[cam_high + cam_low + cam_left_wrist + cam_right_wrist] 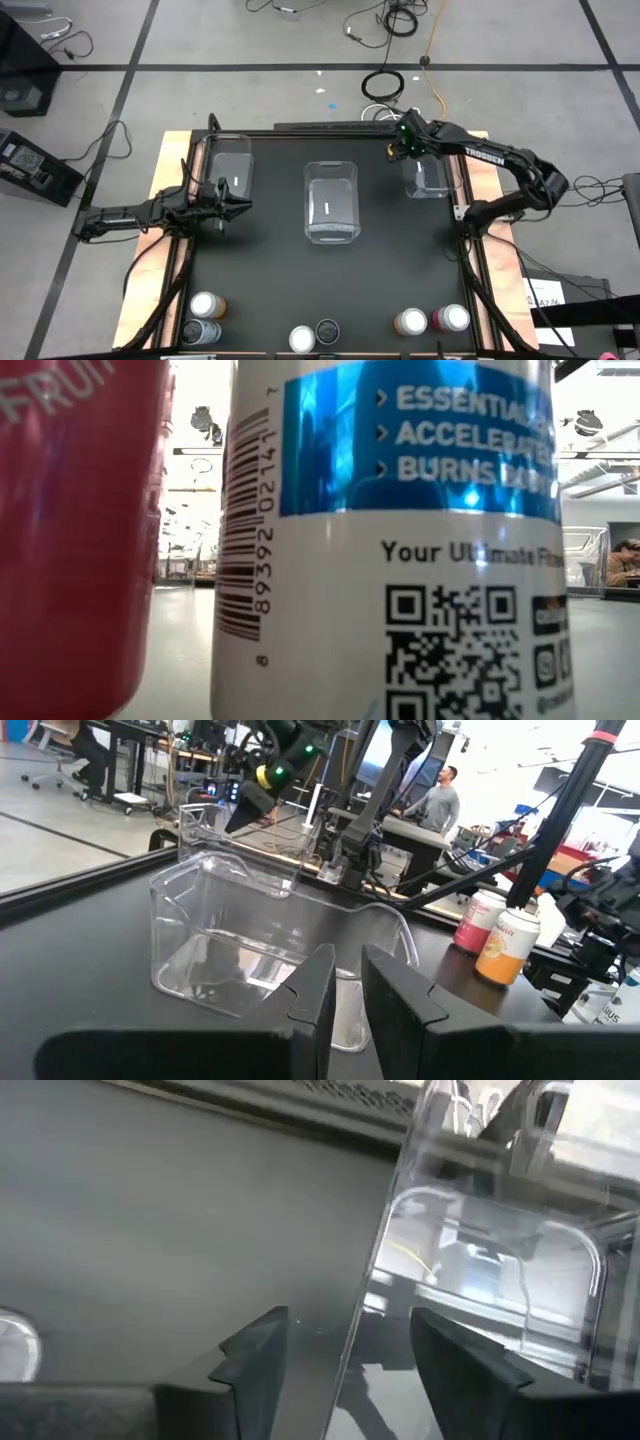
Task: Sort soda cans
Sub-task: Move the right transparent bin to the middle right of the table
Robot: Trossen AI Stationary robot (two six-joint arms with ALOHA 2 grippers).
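Where low view fills, white can reading "ESSENTIAL", "ACCELERATE", "BURNS"

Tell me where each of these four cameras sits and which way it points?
High: overhead, straight down on black table, both arms, six cans.
Low: table height, close behind white-and-blue can; no arm shows.
Left wrist: past left gripper, near-closed fingers, toward clear plastic middle bin.
Right wrist: past right gripper, fingers apart astride clear right bin's wall.
High and left wrist share the middle bin.
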